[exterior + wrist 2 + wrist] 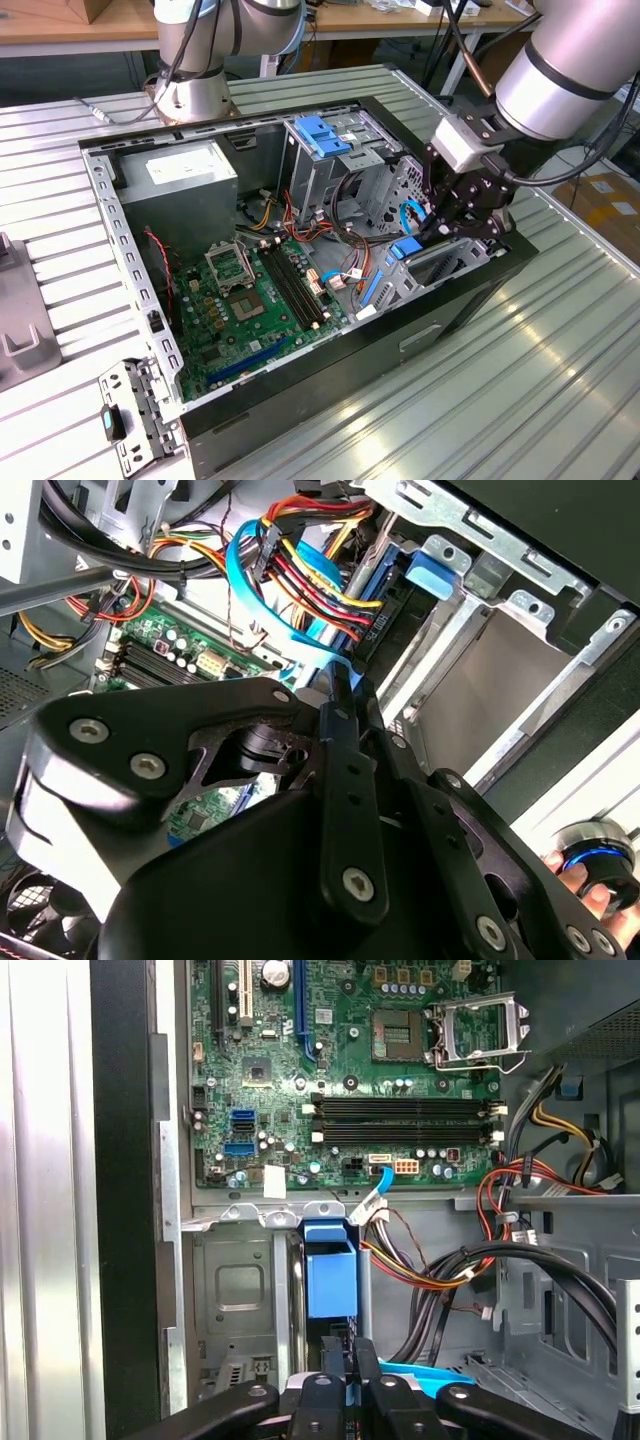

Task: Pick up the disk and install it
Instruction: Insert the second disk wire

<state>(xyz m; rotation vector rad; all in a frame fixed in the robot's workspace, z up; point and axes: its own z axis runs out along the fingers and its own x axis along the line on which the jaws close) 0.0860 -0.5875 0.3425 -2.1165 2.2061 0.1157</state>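
The open black desktop computer case (300, 400) lies on its side on the ribbed metal tabletop (520, 380). The silver-grey robot arm (570, 70) enters from two o'clock in the exterior view and bends down into the case's drive bay at three o'clock. No print is legible. Its black pincer (452, 225) hangs over the bay, fingers (340, 1380) drawn nearly together. The grey disk in its light-blue carrier (425, 1372) shows just beside them; whether they grip it I cannot tell.
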